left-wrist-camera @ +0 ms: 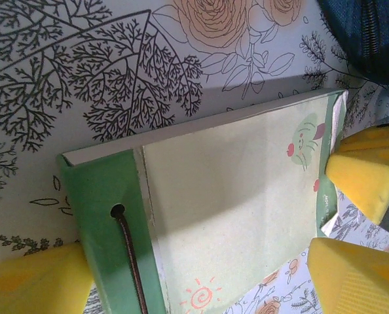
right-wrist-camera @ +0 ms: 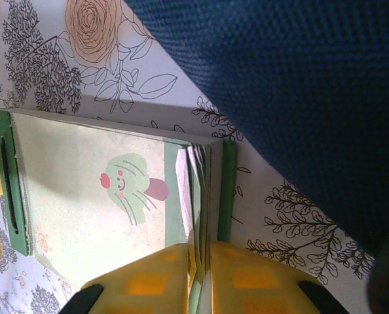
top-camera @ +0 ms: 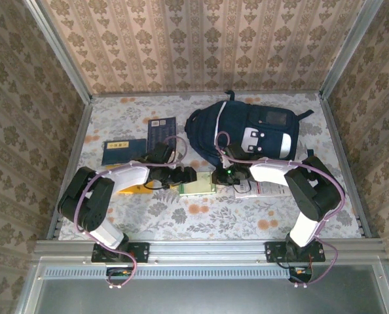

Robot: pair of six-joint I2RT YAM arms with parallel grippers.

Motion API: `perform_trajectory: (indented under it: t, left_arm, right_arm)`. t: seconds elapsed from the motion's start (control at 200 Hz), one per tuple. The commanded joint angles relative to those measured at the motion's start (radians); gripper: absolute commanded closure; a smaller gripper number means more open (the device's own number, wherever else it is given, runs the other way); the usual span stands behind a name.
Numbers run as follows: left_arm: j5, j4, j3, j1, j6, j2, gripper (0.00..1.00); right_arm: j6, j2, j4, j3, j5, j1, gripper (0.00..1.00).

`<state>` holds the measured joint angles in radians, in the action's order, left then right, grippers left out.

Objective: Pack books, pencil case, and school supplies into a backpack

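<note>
Pad (right-wrist-camera: 103, 196) pickup from counter (top-camera: 201, 216): right hand (right-wrist-camera: 200, 281) pinches its loose-leaf edge; left hand (left-wrist-camera: 194, 281) stands spread at its bound end. Next move, probably: lift toward backpack (top-camera: 247, 134).

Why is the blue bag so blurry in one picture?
Right wrist view: the backpack is close to the lens, so it goes soft and dark toward the corner; left wrist view: a shadow falls on the tablecloth beside the green pad; top view: light looks even.
</note>
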<state>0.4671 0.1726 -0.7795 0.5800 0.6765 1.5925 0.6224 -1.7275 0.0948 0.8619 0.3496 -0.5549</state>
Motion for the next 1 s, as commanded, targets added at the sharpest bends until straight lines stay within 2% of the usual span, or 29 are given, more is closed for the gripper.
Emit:
perform_trajectory:
  t: [0.0,0.13,0.39,0.49,0.62,0.8,0.995]
  left_arm:
    - [0.141,-0.139,-0.010,0.021,0.011,0.009,0.14]
    - [0.168,-0.184,0.000,0.013,0.040,-0.028,0.15]
    - [0.147,-0.332,0.107,-0.012,0.124,-0.187,0.23]
    - [0.168,-0.363,0.108,-0.021,0.138,-0.143,0.26]
    - [0.259,-0.429,0.104,-0.035,0.200,-0.014,0.32]
    - [0.291,-0.497,0.114,-0.049,0.253,0.053,0.46]
    - [0.241,-0.392,0.096,-0.049,0.192,-0.029,0.77]
  right_arm:
    - [0.017,-0.053,0.026,-0.033,-0.011,0.003,0.84]
    - [0.021,-0.055,0.015,-0.038,-0.006,0.007,0.84]
    - [0.038,-0.058,-0.034,-0.073,0.032,0.035,0.84]
    - [0.052,-0.072,-0.067,-0.081,0.059,0.042,0.84]
    - [0.067,-0.077,-0.095,-0.088,0.081,0.046,0.84]
    - [0.066,-0.056,-0.103,-0.108,0.087,0.055,0.84]
    - [0.066,-0.034,-0.118,-0.130,0.094,0.077,0.83]
